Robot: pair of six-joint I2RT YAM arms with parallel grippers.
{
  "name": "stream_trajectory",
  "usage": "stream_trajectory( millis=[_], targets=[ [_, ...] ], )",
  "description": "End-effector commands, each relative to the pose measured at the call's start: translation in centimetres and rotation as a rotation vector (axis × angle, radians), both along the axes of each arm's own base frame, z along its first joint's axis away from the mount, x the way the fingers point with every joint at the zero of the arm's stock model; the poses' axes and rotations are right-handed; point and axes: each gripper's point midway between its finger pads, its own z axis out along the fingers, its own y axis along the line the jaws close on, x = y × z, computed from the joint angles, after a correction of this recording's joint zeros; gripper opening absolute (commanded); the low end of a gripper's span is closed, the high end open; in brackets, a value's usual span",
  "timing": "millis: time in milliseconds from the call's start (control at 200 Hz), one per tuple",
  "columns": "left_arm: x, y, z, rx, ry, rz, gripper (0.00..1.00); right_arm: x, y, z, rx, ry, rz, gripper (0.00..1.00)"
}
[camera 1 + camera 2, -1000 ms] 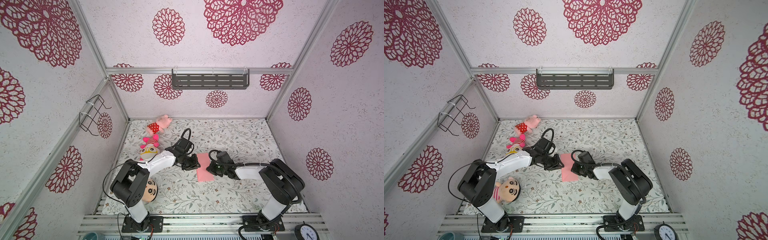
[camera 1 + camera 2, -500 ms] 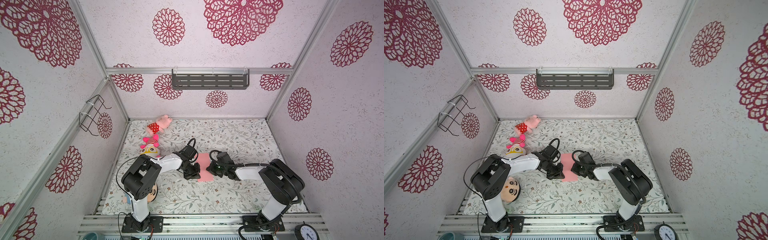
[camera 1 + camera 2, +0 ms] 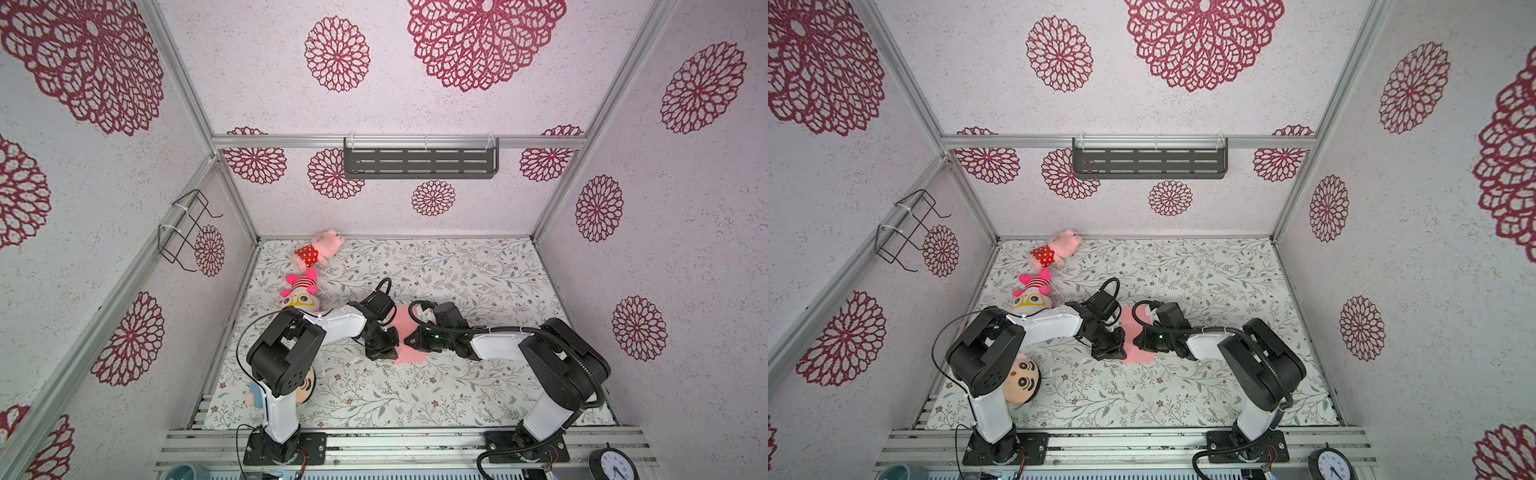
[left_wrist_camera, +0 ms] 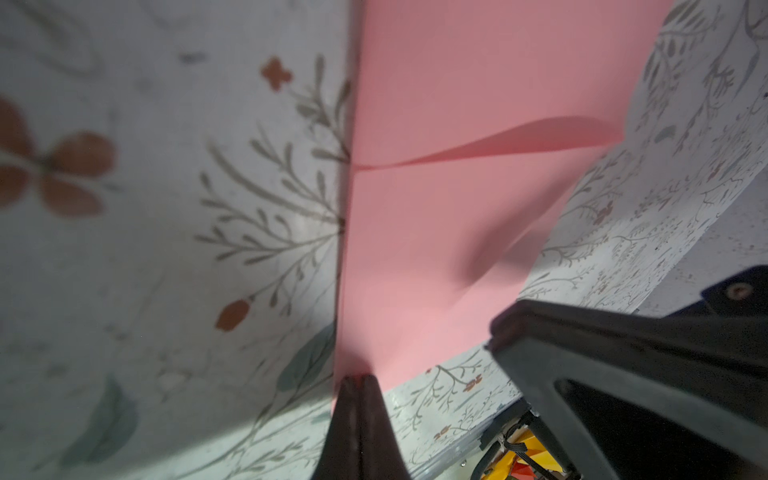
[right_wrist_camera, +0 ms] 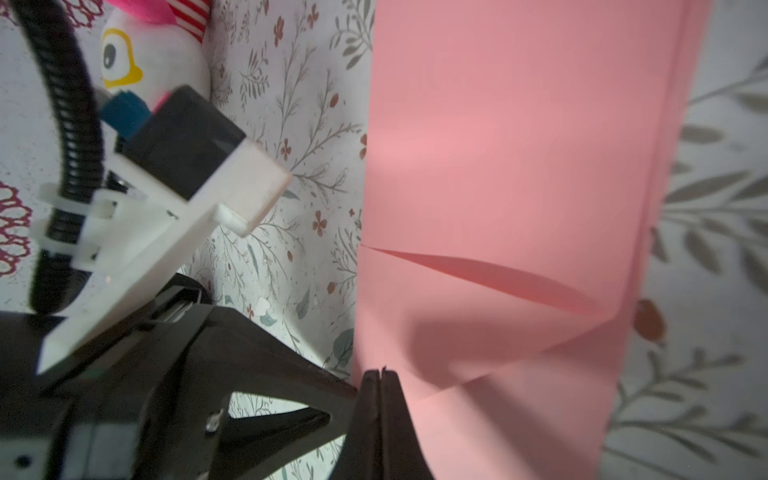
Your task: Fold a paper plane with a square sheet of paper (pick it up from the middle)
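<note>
Pink plush toys (image 3: 318, 251) lie in a row along the left edge of the floral table (image 3: 478, 270) in both top views, with a round-faced doll head (image 3: 1021, 380) behind the left arm's base. Right of them, just left of frame centre, the left claw (image 3: 390, 347) rests at the left edge of the square sheet of paper (image 3: 405, 332), now folded into a narrow pink strip with a flap partly raised. Its jaws are clenched; the left wrist view suggests they pinch the paper's corner (image 4: 357, 365), though blur leaves this uncertain. Immediately right, the right claw (image 3: 409, 338) is also clenched, tips together at the paper's edge (image 5: 380, 372).
</note>
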Motion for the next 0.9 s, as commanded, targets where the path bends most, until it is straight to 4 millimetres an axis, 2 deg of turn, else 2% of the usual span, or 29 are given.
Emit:
stream_trajectory(
  millis=[0,125,225,370,565,751,896],
  targets=[
    [-0.3,0.9,-1.1,0.066,0.018,0.002,0.0,-0.7,1.7,0.6,0.04,-0.015,0.089,0.05],
    [-0.3,0.9,-1.2,0.066,0.021,0.002,0.0,-1.0,2.0,-0.3,0.026,0.014,0.109,0.05],
    [-0.5,1.0,-1.2,0.069,0.023,0.002,0.0,-0.8,1.4,-1.2,-0.006,0.032,0.089,0.05],
    [-0.5,1.0,-1.3,0.069,0.025,0.002,0.0,0.1,-1.3,-3.5,-0.092,0.086,0.018,0.03],
    [-0.6,1.1,-1.2,0.068,0.025,0.0,0.0,1.1,-4.4,-5.1,-0.162,0.114,-0.036,0.02],
    [-0.6,1.1,-1.2,0.068,0.025,-0.001,0.0,2.2,-7.0,-5.9,-0.185,0.149,-0.099,0.03],
    [-0.6,1.1,-1.1,0.069,0.024,-0.001,0.0,3.0,-8.7,-5.7,-0.203,0.146,-0.138,0.03]
  ],
)
